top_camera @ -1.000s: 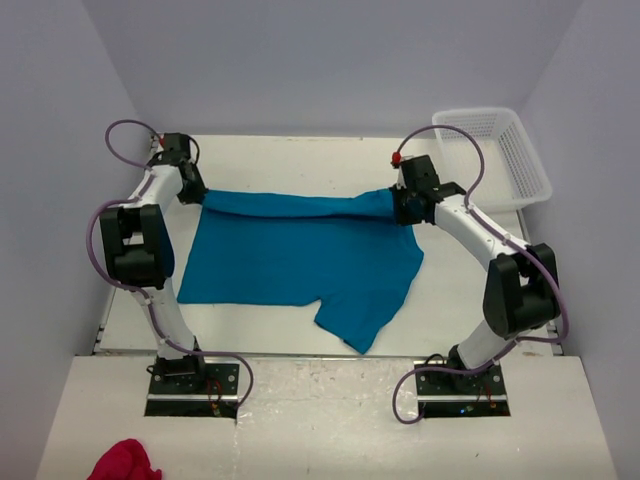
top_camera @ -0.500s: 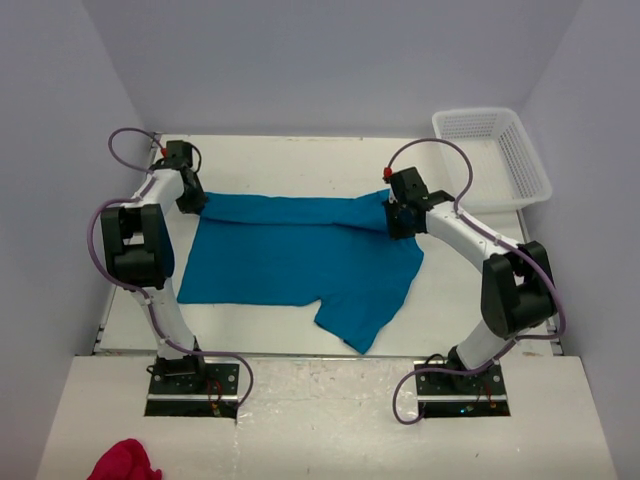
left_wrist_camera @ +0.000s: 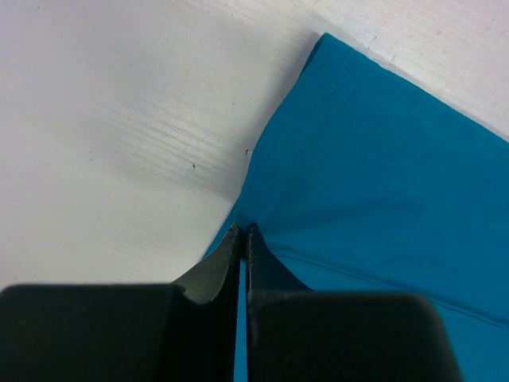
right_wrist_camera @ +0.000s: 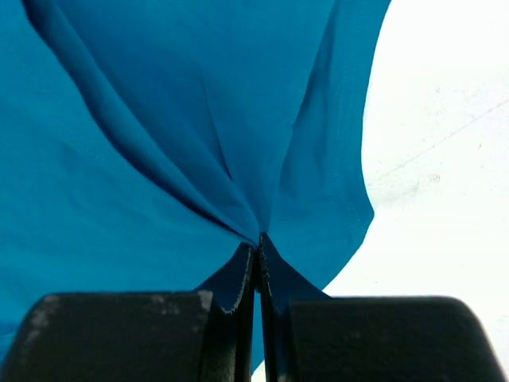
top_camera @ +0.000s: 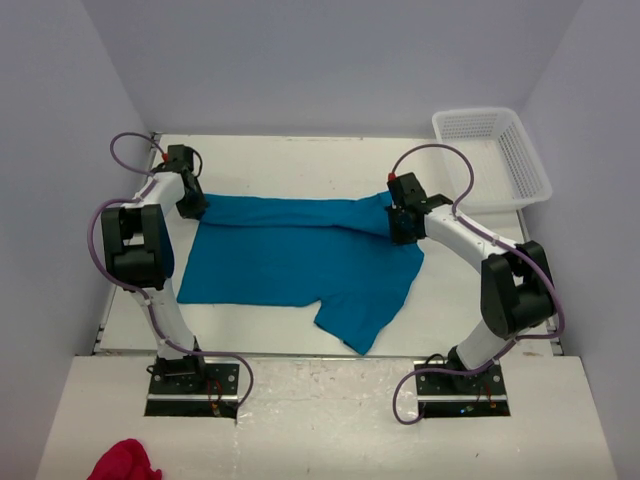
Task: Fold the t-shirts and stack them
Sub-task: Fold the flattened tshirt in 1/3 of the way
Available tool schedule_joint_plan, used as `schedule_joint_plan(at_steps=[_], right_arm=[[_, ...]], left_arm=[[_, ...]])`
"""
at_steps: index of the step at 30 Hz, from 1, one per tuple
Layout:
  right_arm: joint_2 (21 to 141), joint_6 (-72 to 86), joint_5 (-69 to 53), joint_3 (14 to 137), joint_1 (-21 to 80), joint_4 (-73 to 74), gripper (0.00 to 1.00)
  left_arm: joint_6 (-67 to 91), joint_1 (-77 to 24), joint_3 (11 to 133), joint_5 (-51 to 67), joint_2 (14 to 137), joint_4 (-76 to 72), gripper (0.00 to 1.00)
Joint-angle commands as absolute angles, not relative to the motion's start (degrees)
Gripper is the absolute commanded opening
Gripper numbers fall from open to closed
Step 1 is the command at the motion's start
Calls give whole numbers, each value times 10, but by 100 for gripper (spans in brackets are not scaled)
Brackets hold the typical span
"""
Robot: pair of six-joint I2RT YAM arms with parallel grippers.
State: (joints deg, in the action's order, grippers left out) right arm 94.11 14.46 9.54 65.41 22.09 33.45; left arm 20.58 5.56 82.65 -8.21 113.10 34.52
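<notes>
A plain teal-blue t-shirt (top_camera: 300, 255) lies spread on the white table (top_camera: 290, 165), one sleeve pointing toward the near edge. My left gripper (top_camera: 195, 207) is shut on the t-shirt's far left corner; in the left wrist view the t-shirt (left_wrist_camera: 382, 191) is pinched between the closed fingertips of that gripper (left_wrist_camera: 242, 231). My right gripper (top_camera: 398, 222) is shut on the far right edge, and the right wrist view shows the t-shirt (right_wrist_camera: 159, 159) gathered into folds at the closed tips of the gripper (right_wrist_camera: 260, 239).
A white plastic basket (top_camera: 492, 155) stands at the far right corner of the table. A crumpled red cloth (top_camera: 123, 462) lies on the near platform at bottom left, in front of the arm bases.
My right gripper has moved down and slightly toward the near edge with the cloth, and the raised far edge of the t-shirt has come down flatter. The left gripper shifted only slightly.
</notes>
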Motion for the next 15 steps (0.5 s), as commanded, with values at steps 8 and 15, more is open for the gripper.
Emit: schedule_joint_plan(at_steps=[8, 15], right_arm=[[925, 167, 140, 641, 221, 350, 0], [952, 172, 125, 612, 222, 334, 0]], left_arm=[[208, 60, 823, -101, 1106, 341, 0], [245, 59, 820, -112, 1108, 350, 17]])
